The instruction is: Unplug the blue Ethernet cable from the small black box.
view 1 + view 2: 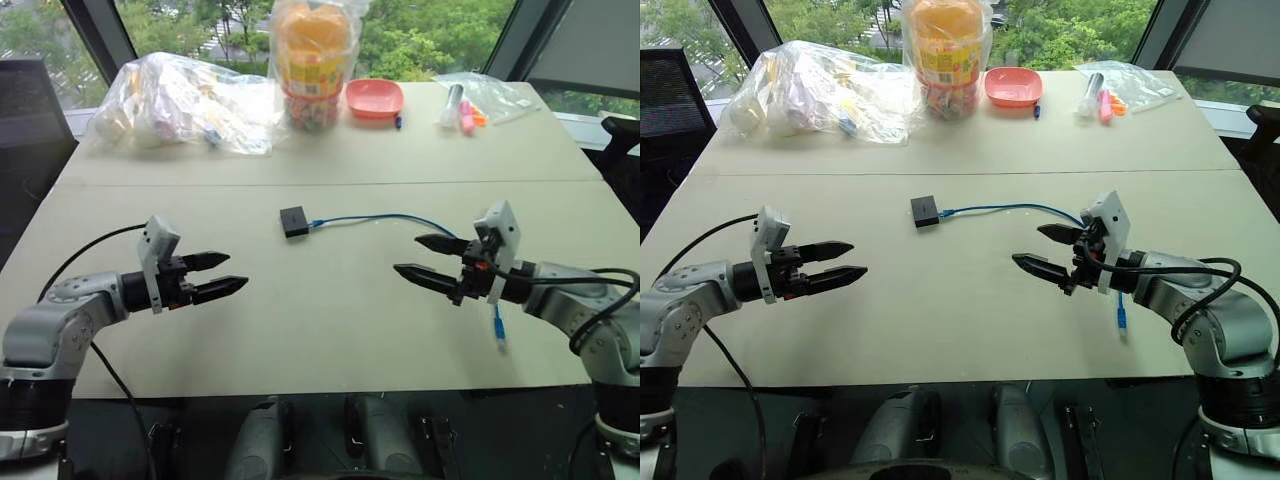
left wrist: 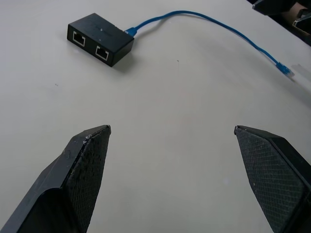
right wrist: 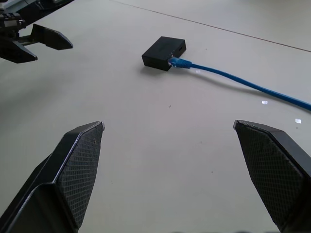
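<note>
Blue Ethernet cable (image 1: 380, 218) is plugged into one edge of the small black box (image 1: 294, 221), which lies flat near the middle of the bench (image 1: 330, 320). From the box the cord runs toward the robot's right, arcs behind the right end effector (image 1: 425, 257) and ends in a free plug on the bench beyond it. In the left wrist view the box shows two empty ports on the edge opposite the cable.

Both end effectors hover above the bench, nearer the robot than the box, the left end effector (image 1: 228, 274) on the box's left and the right one on its right, each with fingers spread wide and grasping nothing.

The main risk, as I judge it, is that the box looks light and loose: a pull on the cord alone would likely drag the box along instead of freeing the plug. One end effector probably has to pin the box while the other takes the plug close to the port. A grip far down the thin cord could slip or strain it, and the plug's latch, if not pressed, may resist. Fingers closing on the low box could also skid it away.

Beyond the box, at the far edge of the bench, sit plastic bags (image 1: 185, 100), a snack jar (image 1: 312, 62) and a pink bowl (image 1: 375, 97), well apart from the work.
</note>
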Available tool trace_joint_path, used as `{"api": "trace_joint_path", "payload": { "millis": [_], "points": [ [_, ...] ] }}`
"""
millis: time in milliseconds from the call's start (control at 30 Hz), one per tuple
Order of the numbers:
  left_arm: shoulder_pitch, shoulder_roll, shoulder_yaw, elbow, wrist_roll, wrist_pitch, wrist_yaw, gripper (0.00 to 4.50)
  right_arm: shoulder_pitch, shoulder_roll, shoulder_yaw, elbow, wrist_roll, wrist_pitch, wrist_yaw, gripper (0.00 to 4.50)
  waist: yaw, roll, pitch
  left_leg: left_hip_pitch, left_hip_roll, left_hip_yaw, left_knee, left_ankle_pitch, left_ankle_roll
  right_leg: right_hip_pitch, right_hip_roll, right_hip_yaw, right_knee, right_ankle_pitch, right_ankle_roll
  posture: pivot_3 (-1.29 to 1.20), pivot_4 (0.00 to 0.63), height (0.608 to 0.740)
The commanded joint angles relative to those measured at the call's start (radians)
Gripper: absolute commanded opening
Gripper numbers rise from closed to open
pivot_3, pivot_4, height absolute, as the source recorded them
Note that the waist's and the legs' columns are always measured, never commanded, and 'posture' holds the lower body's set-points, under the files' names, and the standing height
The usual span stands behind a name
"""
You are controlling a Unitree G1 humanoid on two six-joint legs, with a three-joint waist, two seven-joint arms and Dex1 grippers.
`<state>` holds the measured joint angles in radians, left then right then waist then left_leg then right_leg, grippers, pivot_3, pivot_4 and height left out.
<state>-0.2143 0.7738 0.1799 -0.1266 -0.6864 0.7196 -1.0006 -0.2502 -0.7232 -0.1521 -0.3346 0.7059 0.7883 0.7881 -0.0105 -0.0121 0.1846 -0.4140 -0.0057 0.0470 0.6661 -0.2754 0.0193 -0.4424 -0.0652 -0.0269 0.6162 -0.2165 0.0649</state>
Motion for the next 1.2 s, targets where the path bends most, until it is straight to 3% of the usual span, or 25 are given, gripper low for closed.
{"api": "trace_joint_path", "payload": {
  "millis": [33, 400, 700, 833, 1033, 1200],
  "points": [
    [-0.015, 0.006, -0.006, -0.017, -0.005, 0.004, -0.015, 4.23, -0.031, 0.013, 0.011, 0.006, -0.019, -0.03, -0.003, 4.5, 0.0, 0.0, 0.0, 0.0, 0.0, 0.0, 0.0, 0.0, 0.0, 0.0, 0.0, 0.0, 0.0, 0.0, 0.0, 0.0, 0.15, 0.74],
    [-0.028, -0.008, 0.01, -0.03, 0.007, 0.01, 0.024, 4.23, -0.072, 0.042, 0.045, 0.058, -0.069, -0.075, 0.003, 4.5, 0.0, 0.0, 0.0, 0.0, 0.0, 0.0, 0.0, 0.0, 0.0, 0.0, 0.0, 0.0, 0.001, 0.0, 0.0, 0.0, 0.15, 0.74],
    [-0.085, 0.012, -0.017, 0.012, 0.078, -0.036, 0.03, 4.23, -0.164, 0.097, 0.152, 0.176, -0.188, -0.207, 0.045, 4.5, -0.001, 0.0, 0.0, 0.001, 0.0, 0.001, 0.001, 0.001, -0.001, 0.0, 0.0, 0.0, 0.003, 0.0, 0.0, 0.0, 0.15, 0.74],
    [-0.162, 0.106, -0.005, 0.125, 0.135, -0.098, -0.045, 4.23, -0.355, 0.184, 0.313, 0.489, -0.372, -0.413, 0.119, 4.5, -0.009, -0.001, 0.0, 0.004, -0.001, 0.003, 0.001, 0.002, -0.002, 0.001, 0.001, 0.0, 0.006, 0.0, 0.0, 0.0, 0.15, 0.74],
    [-0.158, 0.225, 0.033, 0.112, 0.089, -0.054, -0.167, 4.23, -0.688, 0.385, 0.37, 1.129, -0.526, -0.708, 0.175, 4.5, -0.011, -0.002, 0.0, 0.006, 0.0, 0.004, 0.002, 0.002, -0.003, -0.001, 0.002, 0.0, 0.013, 0.002, 0.004, 0.0, 0.15, 0.74],
    [-0.08, 0.208, 0.125, -0.012, 0.015, 0.015, -0.11, 4.23, -0.899, 0.513, 0.371, 1.549, -0.651, -0.866, 0.084, 4.5, -0.01, -0.002, 0.0, 0.005, 0.0, 0.004, 0.001, 0.003, -0.003, -0.001, 0.002, -0.002, 0.013, 0.003, 0.004, 0.0, 0.15, 0.74]
  ]
}}
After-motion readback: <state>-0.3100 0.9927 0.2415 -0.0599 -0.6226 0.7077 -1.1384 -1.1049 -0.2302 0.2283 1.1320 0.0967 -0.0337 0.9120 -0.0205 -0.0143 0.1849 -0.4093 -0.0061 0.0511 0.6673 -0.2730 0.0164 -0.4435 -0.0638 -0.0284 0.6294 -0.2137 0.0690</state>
